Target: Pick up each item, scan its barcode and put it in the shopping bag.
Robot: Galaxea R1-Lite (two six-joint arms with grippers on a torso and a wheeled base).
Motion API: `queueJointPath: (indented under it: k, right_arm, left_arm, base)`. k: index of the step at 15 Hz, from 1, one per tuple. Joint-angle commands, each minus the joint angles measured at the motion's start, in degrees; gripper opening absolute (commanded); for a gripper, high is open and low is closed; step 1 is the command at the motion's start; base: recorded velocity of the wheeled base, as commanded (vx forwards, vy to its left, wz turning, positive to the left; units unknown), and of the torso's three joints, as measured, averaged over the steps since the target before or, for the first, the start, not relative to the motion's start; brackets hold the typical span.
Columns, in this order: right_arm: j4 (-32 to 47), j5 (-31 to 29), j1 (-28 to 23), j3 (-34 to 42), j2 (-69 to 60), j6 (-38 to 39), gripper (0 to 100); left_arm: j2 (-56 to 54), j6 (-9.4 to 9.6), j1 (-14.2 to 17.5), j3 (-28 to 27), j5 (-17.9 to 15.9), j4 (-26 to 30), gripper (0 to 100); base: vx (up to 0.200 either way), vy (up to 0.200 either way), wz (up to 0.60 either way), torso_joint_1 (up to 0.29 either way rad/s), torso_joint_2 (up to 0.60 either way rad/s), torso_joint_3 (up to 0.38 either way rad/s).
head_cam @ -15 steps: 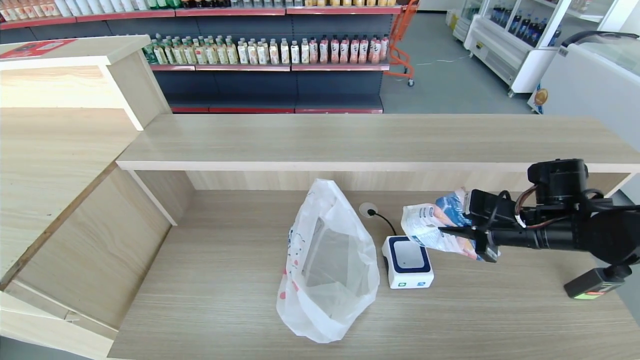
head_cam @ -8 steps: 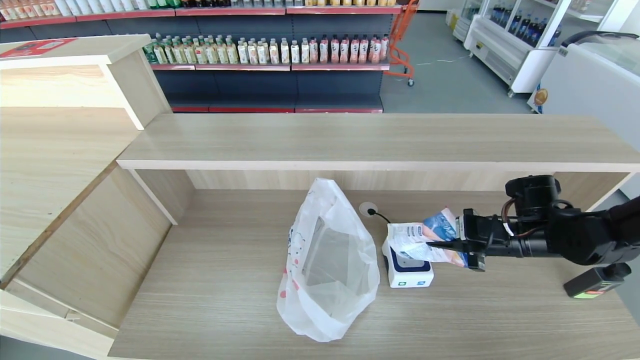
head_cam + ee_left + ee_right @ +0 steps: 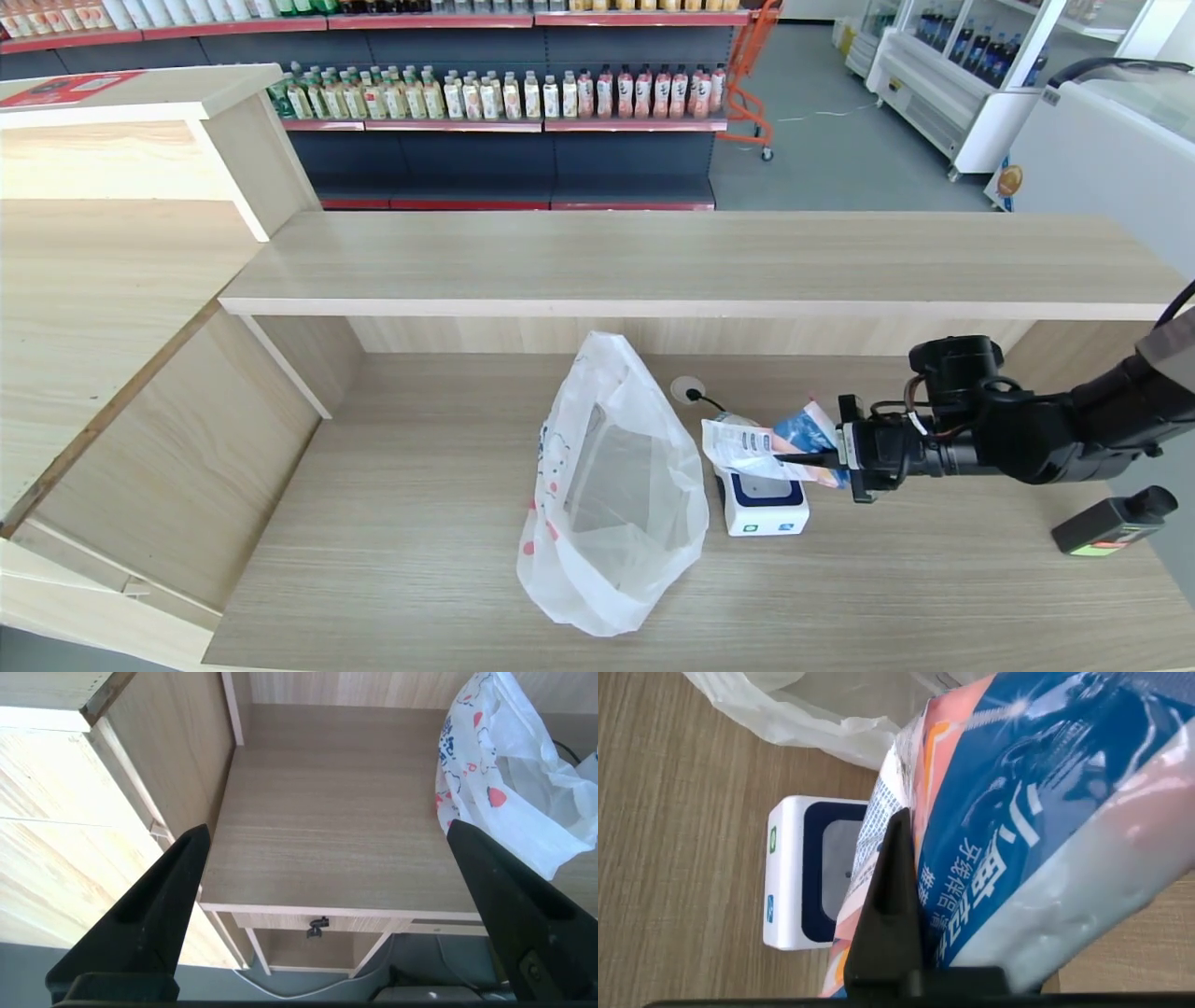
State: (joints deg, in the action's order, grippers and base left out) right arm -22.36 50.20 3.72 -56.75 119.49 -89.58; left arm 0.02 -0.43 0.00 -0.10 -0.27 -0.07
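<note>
Two grippers, one item in hand.

Right gripper: clenched on one edge of a blue-and-white packet of dental floss, which I hold just above the white barcode scanner, partly covering its window.

Left gripper: fingers spread, grasping nothing, above the counter near the shopping bag.

Bag: white plastic, slumped just beside the scanner, mouth gaping.

Risks, as I judge them:
- The crinkled film may hide the barcode, so the scan fails.
- My edge hold may let the packet sag or slip.
- The limp bag mouth may fold shut when I bring the packet over.
</note>
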Motion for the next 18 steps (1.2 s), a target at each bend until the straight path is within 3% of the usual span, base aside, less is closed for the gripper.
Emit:
queueJointPath:
  k: [1,5,7,8,9,11,12,14,16,18]
  right_arm:
    - [0.0,0.0,0.0,0.0,1.0,-0.1,0]
    - [0.0,-0.1,0.1,-0.6,-0.8,2.4,0]
    - [0.1,-0.1,0.0,-0.6,-4.0,8.1,0]
    - [0.5,0.0,0.0,0.0,-7.5,15.2,0]
    - [0.5,-0.1,0.1,1.2,-12.4,27.2,0]
    - [0.4,-3.7,2.1,2.3,-19.6,57.6,0]
    - [0.4,-8.3,3.4,2.3,-20.4,66.0,0]
    - [0.5,-24.8,12.0,0.0,-18.0,92.0,0]
    - [0.5,-30.6,18.5,-2.1,-11.7,99.2,0]
    - [0.1,-31.1,22.8,-2.2,-7.8,101.8,0]
  left_arm:
    - [0.0,-0.01,0.0,0.0,0.0,0.0,100]
    - [0.0,-0.01,0.0,0.0,-0.1,0.0,100]
    - [0.0,-0.01,0.0,0.0,0.0,0.0,100]
    - [0.0,-0.01,0.0,0.0,0.0,0.0,100]
    - [0.0,-0.01,0.0,0.0,0.0,0.0,100]
    - [0.0,-0.01,0.0,0.0,0.0,0.0,100]
    - [0.0,-0.01,0.0,0.0,0.0,0.0,100]
    - [0.0,-0.01,0.0,0.0,0.0,0.0,100]
    - [0.0,-0.01,0.0,0.0,0.0,0.0,100]
    - [0.0,-0.01,0.0,0.0,0.0,0.0,100]
  base:
    - [0.0,0.0,0.0,0.0,0.0,0.0]
    - [0.0,0.0,0.0,0.0,0.0,0.0]
    - [0.0,0.0,0.0,0.0,0.0,0.0]
    - [0.0,0.0,0.0,0.0,0.0,0.0]
    - [0.0,0.0,0.0,0.0,0.0,0.0]
    - [0.0,0.0,0.0,0.0,0.0,0.0]
    - [0.0,0.0,0.0,0.0,0.0,0.0]
    - [0.0,0.0,0.0,0.0,0.0,0.0]
    - [0.0,0.0,0.0,0.0,0.0,0.0]
    - [0.0,0.0,0.0,0.0,0.0,0.0]
